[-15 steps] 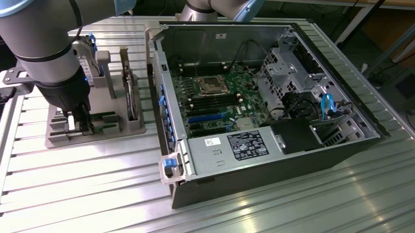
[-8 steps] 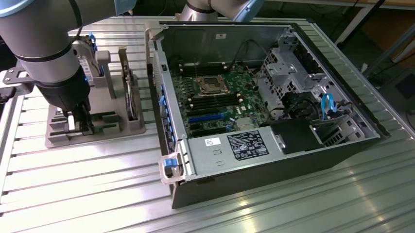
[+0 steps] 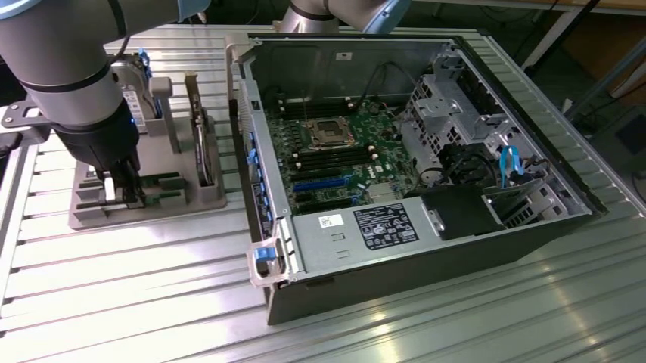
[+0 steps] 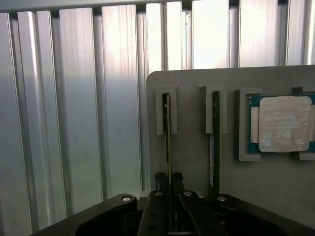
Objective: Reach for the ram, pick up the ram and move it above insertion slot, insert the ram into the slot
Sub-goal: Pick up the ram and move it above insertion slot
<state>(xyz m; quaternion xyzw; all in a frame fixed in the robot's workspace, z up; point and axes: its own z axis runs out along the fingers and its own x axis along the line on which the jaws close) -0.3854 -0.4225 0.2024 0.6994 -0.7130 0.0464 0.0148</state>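
In the wrist view, the ram [image 4: 168, 128] is a thin green stick standing on edge in a slotted holder of the grey fixture [image 4: 192, 93]. My gripper [image 4: 169, 179] has one finger on each side of its near end, closed against it. In the exterior view, the gripper [image 3: 123, 198] is lowered into the fixture [image 3: 162, 208] at that view's left, well away from the computer. The black memory slots [image 3: 328, 161] lie parallel on the motherboard just below the silver processor socket [image 3: 328, 134].
A second green stick [image 4: 215, 132] stands in the neighbouring holder, and a processor chip [image 4: 283, 123] lies beyond it. An upright drive [image 3: 202, 144] stands in the fixture. The open computer case [image 3: 444, 249] has a power supply, blue sockets [image 3: 318, 184] and cables. The table [image 3: 121, 302] is ribbed aluminium.
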